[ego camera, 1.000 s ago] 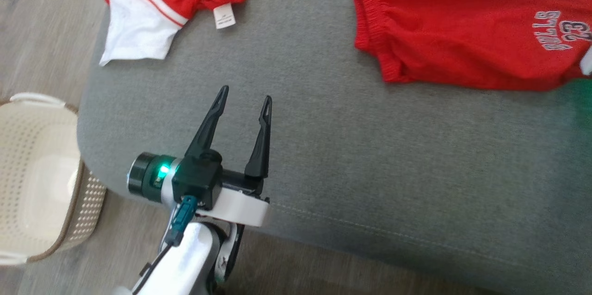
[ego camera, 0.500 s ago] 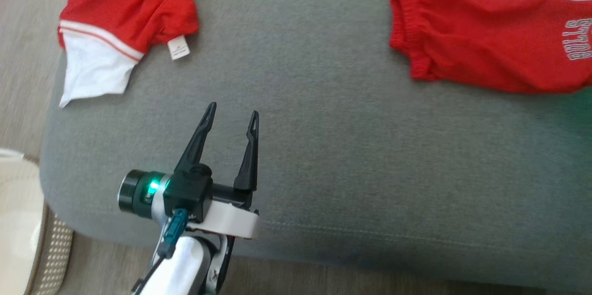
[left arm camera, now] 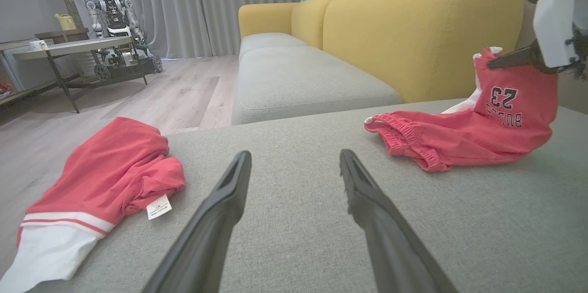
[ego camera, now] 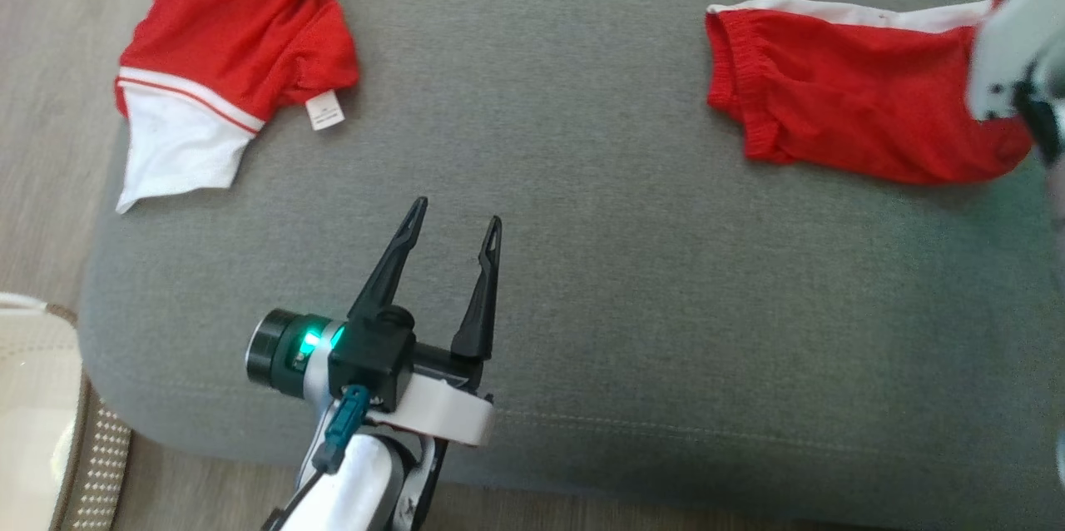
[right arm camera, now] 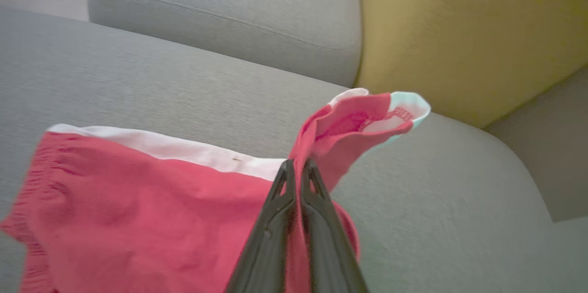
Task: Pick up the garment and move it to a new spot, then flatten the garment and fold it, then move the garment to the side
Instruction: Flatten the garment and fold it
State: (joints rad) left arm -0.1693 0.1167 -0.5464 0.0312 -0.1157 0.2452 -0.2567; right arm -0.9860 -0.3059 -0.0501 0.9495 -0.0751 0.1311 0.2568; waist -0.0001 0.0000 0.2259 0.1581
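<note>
Currently the R gripper (right arm camera: pixel 297 170) is pinching the red shorts (right arm camera: pixel 138 210), w/ both fingers pressed tight together on a fold of cloth near the leg end. That end is hanging lifted off the grey cushion (right arm camera: pixel 161 77), and a hem corner is flopping over past the fingertips. The rest of the shorts is lying on the cushion's right part, w/ the elastic waistband end pointing toward the middle and a white side stripe running along the far edge. In the left wrist view a "23" print is showing on the raised part.

The L gripper (ego camera: pixel 458 212) is hovering over the cushion's front-left area, fingers spread wide w/ nothing btwn them, tips pointing toward the back. It's sitting well apart from both garments, and a green light is glowing on its wrist. Can't tell if it's touching the fabric below.

A 2nd garment (ego camera: pixel 225 40), red w/ a white band, is lying crumpled at the cushion's far-left corner, w/ its label sticking out. A pale perforated basket (ego camera: pixel 33 398) is standing on the wood floor beside the front-left corner. The yellow sofa back (left arm camera: pixel 413 31) is rising behind the cushion, and another robot (left arm camera: pixel 115 3) is standing by a table far off.
</note>
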